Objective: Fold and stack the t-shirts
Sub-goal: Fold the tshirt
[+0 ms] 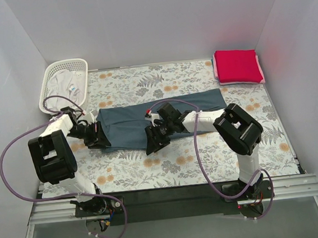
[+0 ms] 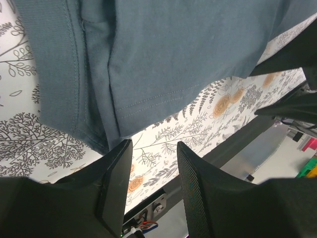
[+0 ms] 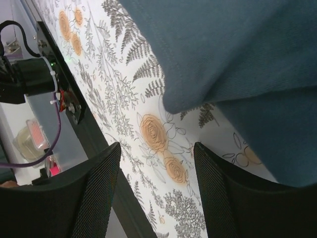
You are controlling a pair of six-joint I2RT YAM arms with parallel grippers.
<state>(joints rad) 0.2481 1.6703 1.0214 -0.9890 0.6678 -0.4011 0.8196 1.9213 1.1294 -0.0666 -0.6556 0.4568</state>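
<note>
The dark slate blue t-shirt (image 1: 164, 112) lies folded lengthwise as a long strip across the middle of the floral cloth. It fills the top of the left wrist view (image 2: 173, 44) and the upper right of the right wrist view (image 3: 237, 49). My left gripper (image 1: 97, 137) is open and empty just off the shirt's left end, its hem above the jaws (image 2: 154, 146). My right gripper (image 1: 153, 139) is open and empty at the shirt's near edge (image 3: 156, 153). The crimson red t-shirt (image 1: 236, 65) lies folded on the pale pink one (image 1: 262, 74) at the far right.
A white lattice basket (image 1: 59, 72) holding pale cloth stands at the far left corner. The grey-and-orange floral cloth (image 1: 207, 153) covers the table. White walls close in the back and both sides. A black rail (image 1: 172, 199) runs along the near edge.
</note>
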